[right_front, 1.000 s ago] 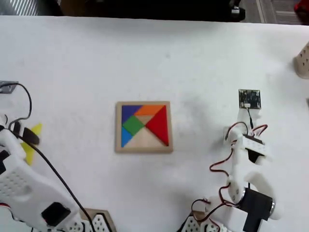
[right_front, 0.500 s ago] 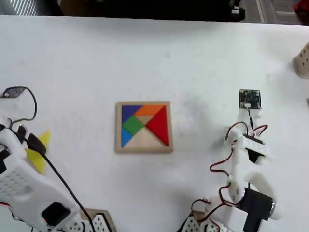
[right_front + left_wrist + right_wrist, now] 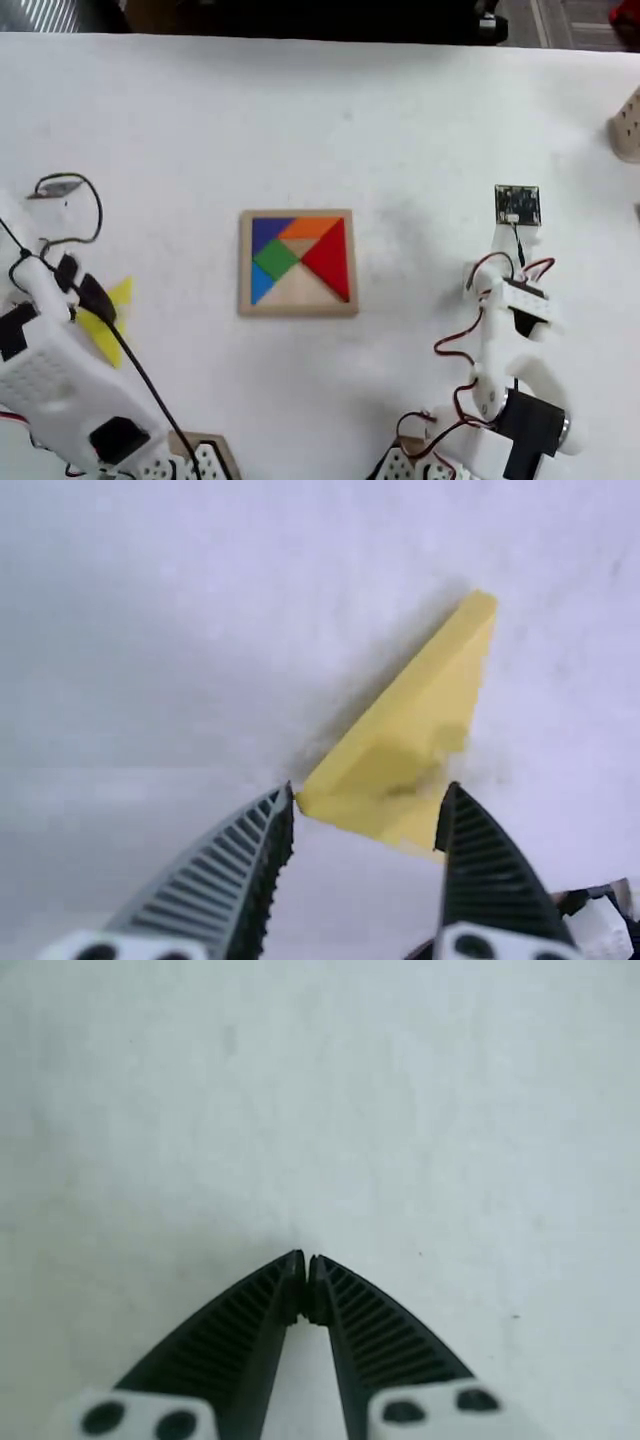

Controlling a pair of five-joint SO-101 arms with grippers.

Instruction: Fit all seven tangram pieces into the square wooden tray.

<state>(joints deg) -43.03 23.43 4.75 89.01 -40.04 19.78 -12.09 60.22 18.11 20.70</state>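
Left wrist view looks down on the left claw (image 3: 367, 792). Its two ridged fingers (image 3: 255, 850) are a little way apart and hold the fat end of the yellow triangle (image 3: 415, 730) between them. One corner of the triangle touches one finger and its far side touches the other finger. The pointy end sticks out past the tips, over the white worktop (image 3: 150, 630). In the high view the yellow triangle (image 3: 110, 318) is near the left edge of the worktop, right beside the left arm and well apart from the wooden tray (image 3: 298, 311). The tray sits in the middle of the worktop with coloured pieces (image 3: 325, 255) inside it and a pale patch along its near side. The right claw (image 3: 305, 1262) is over the worktop toward the right edge, its fingers pressed together.
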